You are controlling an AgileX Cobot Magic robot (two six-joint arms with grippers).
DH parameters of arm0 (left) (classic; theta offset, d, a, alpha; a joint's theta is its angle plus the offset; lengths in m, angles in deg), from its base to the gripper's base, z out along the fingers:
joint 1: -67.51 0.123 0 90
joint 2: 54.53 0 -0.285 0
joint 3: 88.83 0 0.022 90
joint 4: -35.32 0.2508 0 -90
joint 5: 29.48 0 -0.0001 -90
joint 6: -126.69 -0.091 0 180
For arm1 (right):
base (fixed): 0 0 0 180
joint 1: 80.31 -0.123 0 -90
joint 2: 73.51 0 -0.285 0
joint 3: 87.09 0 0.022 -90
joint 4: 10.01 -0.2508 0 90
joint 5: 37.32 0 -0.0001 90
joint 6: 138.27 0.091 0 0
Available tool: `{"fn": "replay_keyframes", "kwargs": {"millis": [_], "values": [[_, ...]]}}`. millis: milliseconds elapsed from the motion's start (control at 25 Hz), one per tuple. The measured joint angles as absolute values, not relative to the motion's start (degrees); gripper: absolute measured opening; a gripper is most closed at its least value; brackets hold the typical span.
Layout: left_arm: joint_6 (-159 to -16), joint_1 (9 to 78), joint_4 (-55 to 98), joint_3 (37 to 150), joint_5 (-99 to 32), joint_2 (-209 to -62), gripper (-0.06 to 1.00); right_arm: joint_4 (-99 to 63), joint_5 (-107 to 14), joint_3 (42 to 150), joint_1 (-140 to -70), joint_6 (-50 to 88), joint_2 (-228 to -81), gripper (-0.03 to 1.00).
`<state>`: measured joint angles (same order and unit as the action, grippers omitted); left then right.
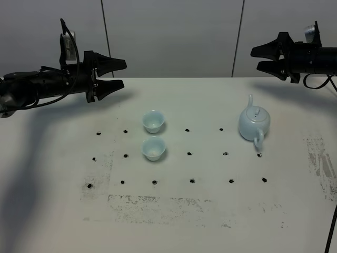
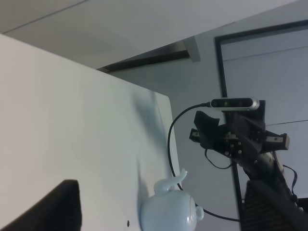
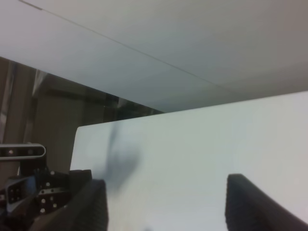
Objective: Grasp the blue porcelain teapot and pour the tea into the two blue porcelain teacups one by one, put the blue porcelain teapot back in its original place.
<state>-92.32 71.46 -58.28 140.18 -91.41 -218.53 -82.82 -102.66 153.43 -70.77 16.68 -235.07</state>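
Here we are right at the start line, by the look of it: nothing of the job reads as done yet. The blue porcelain teapot sits upright on the bench, toward the right edge and nearer the far edge than the near one. Its lid is on and its loop handle is turned toward the near edge, with nothing touching it.

The two cups stand near the middle of the bench, a shade toward the left edge. The far teacup is lined up just behind the near teacup, close but apart. No tea shows in either, as far as this view can tell.

The left pincer hangs in the air over the far-left part of the bench, jaws spread wide and empty. The right pincer hovers over the far-right corner area, above and behind the teapot, jaws also spread and holding nothing.

So everything lies ahead: the grasp, two pours one after the other, then the teapot's return to its spot. The right arm looks the better placed to go for that handle.
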Motion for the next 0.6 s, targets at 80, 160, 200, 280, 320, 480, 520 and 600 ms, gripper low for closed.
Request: {"fn": "replay_keyframes", "kwargs": {"millis": [80,160,200,280,320,480,520,600], "values": [[-92.32,71.46,-58.28,140.18,-91.41,-218.53,0.65,-82.82,-102.66,153.43,-70.77,16.73,-235.07,0.51],[-92.32,71.46,-58.28,140.18,-91.41,-218.53,0.65,-82.82,-102.66,153.43,-70.77,16.73,-235.07,0.51],[-92.32,71.46,-58.28,140.18,-91.47,-218.53,0.65,-82.82,-102.66,153.43,-70.77,16.73,-235.07,0.51],[-92.32,71.46,-58.28,140.18,-91.53,-218.53,0.65,-82.82,-102.66,153.43,-70.77,16.73,-235.07,0.51],[-92.32,71.46,-58.28,140.18,-91.57,-218.53,0.65,-82.82,-102.66,153.43,-70.77,16.73,-235.07,0.51],[-92.27,71.46,-58.28,140.18,-91.71,-218.53,0.65,-82.82,-102.63,153.43,-70.77,16.73,-235.07,0.51],[-92.29,71.46,-58.28,140.18,-91.84,-218.53,0.65,-82.82,-102.63,153.43,-70.77,16.73,-235.07,0.51],[-92.36,71.46,-58.28,140.18,-92.26,-218.53,0.65,-82.82,-102.53,153.43,-70.77,16.44,-235.07,0.51]]}}
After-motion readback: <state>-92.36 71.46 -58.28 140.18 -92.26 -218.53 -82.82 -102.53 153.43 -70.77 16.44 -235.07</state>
